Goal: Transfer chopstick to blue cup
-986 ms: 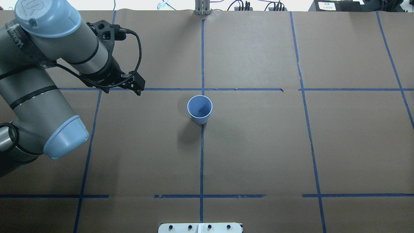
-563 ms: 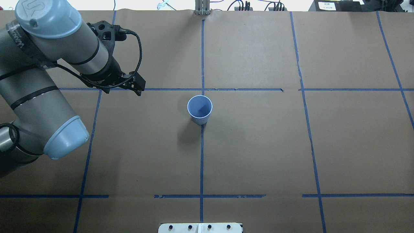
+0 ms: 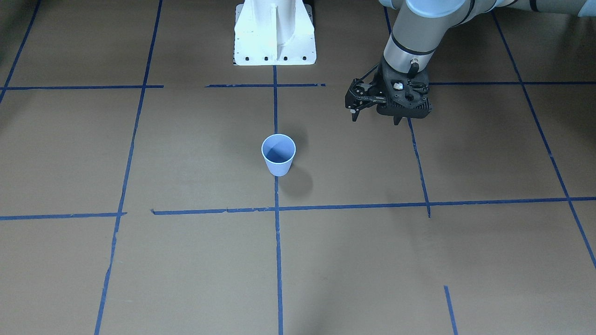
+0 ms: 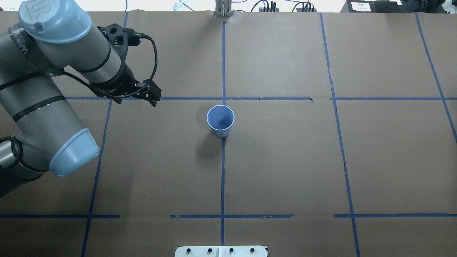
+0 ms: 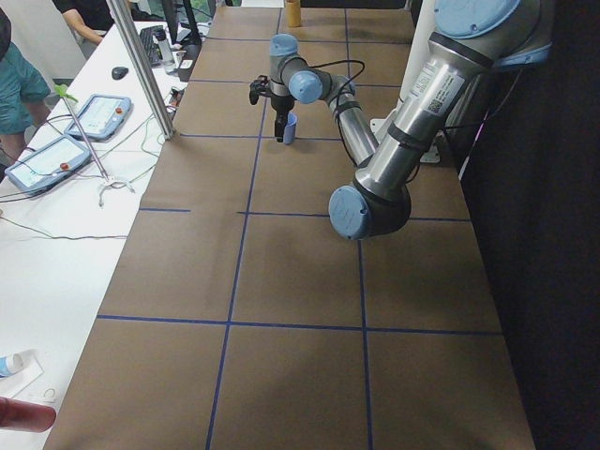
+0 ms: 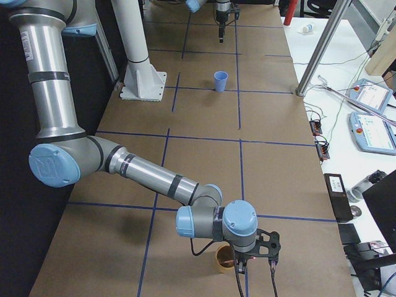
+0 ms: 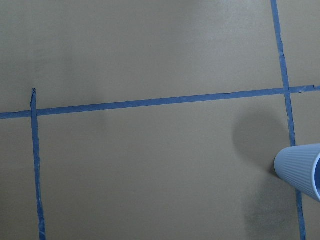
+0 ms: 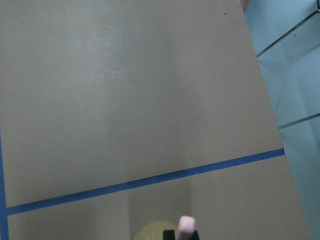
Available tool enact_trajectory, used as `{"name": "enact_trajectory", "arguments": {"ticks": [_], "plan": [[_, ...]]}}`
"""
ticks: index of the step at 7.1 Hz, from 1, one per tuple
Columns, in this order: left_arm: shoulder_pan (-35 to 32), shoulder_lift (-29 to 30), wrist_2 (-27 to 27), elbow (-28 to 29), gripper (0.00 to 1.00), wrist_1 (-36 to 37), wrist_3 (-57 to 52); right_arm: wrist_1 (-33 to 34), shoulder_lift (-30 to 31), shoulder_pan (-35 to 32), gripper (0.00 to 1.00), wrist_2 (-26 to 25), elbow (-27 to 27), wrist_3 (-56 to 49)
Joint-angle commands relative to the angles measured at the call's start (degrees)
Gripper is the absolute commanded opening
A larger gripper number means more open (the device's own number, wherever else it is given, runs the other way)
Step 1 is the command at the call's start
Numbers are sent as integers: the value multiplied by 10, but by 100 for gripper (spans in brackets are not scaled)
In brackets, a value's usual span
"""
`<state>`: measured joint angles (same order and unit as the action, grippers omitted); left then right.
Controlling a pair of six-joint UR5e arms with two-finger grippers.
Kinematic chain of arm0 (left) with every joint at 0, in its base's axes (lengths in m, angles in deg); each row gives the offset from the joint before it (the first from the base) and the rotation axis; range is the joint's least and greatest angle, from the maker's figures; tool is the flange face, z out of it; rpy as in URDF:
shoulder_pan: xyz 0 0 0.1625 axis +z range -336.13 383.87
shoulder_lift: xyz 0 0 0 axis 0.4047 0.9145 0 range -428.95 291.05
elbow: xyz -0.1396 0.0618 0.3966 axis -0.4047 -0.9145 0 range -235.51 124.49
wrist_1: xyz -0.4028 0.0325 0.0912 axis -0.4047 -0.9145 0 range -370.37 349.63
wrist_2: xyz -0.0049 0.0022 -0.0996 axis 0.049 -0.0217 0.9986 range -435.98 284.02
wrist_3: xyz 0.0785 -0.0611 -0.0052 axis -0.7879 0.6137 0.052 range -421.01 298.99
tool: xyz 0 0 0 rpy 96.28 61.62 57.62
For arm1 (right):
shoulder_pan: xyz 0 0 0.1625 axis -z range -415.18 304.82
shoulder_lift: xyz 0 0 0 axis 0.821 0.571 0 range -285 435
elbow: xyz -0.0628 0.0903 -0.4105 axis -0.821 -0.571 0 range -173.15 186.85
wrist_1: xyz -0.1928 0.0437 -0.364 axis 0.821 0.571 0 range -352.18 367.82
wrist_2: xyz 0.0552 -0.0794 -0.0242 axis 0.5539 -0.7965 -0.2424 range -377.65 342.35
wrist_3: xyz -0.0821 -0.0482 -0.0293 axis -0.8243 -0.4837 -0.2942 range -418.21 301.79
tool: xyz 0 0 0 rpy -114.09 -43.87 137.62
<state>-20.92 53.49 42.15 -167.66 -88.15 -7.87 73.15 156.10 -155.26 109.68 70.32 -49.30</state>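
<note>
The blue cup stands upright near the table's middle, also in the front view and at the left wrist view's right edge. My left gripper hangs open and empty above the table, well to the cup's left; in the front view its fingers are apart. My right gripper is at the table's far right end over a tan cup. The right wrist view shows a pale pink chopstick end between black fingertips, above the tan cup's rim.
The white robot base stands at the table's near edge. Blue tape lines grid the brown paper. A metal post and a side table with teach pendants lie beyond the far edge.
My left arm has shifted very slightly to the right. The blue cup has not moved.
</note>
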Motion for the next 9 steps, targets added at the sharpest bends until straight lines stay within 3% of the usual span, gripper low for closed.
{"name": "enact_trajectory", "arguments": {"ticks": [1,3,4,7,9], "plan": [[0,-1,0,-2,100,1,0,1,-2,-7,0,3,26,1],[1,-4,0,-2,100,0,0,19,5,-44,0,21,65,1],[1,-5,0,-2,100,0,0,58,7,-59,0,32,94,1],[1,-5,1,-3,100,0,2,298,25,-74,0,30,288,-41],[1,-6,1,-2,100,0,-1,404,19,-78,0,21,381,-61]]}}
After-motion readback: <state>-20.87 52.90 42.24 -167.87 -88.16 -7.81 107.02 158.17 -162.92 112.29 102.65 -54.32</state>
